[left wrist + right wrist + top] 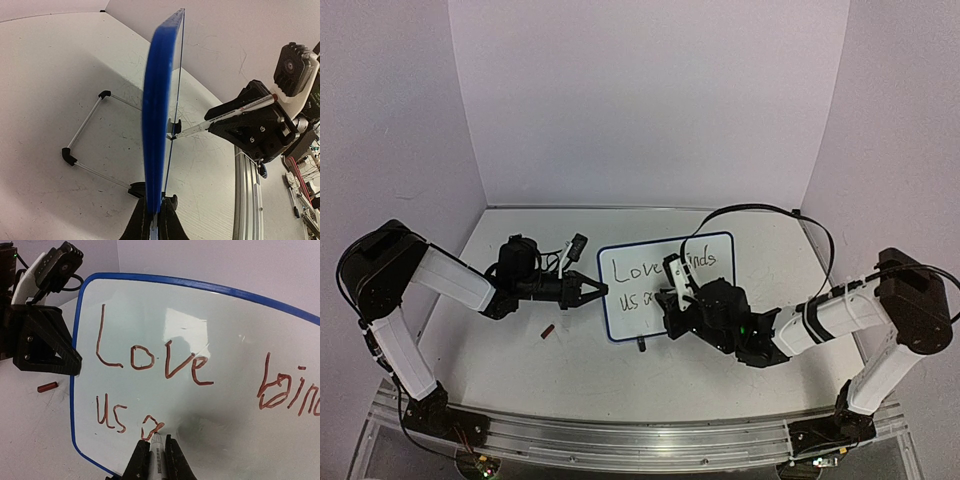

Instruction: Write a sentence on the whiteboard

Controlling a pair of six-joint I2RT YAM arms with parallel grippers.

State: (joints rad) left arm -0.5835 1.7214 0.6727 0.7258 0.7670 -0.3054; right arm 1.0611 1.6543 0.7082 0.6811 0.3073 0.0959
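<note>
The whiteboard [665, 285] stands upright mid-table on its wire stand, blue-rimmed. My left gripper [595, 291] is shut on its left edge; in the left wrist view the blue rim [157, 115] rises edge-on from between my jaws [156, 220]. My right gripper [672, 297] is shut on a marker [157, 460], its tip touching the board. The sentence [150, 357] in red-brown lettering reads "Love bin.." on the top line and "us" plus a partly drawn letter [151, 426] below. The marker also shows in the left wrist view [220, 117], tip on the board.
A small red marker cap [547, 330] lies on the table left of the board, also in the right wrist view [47, 387]. The board's wire stand [85, 145] juts out behind it. White walls enclose the table on three sides; the aluminium rail [640, 440] runs along the near edge.
</note>
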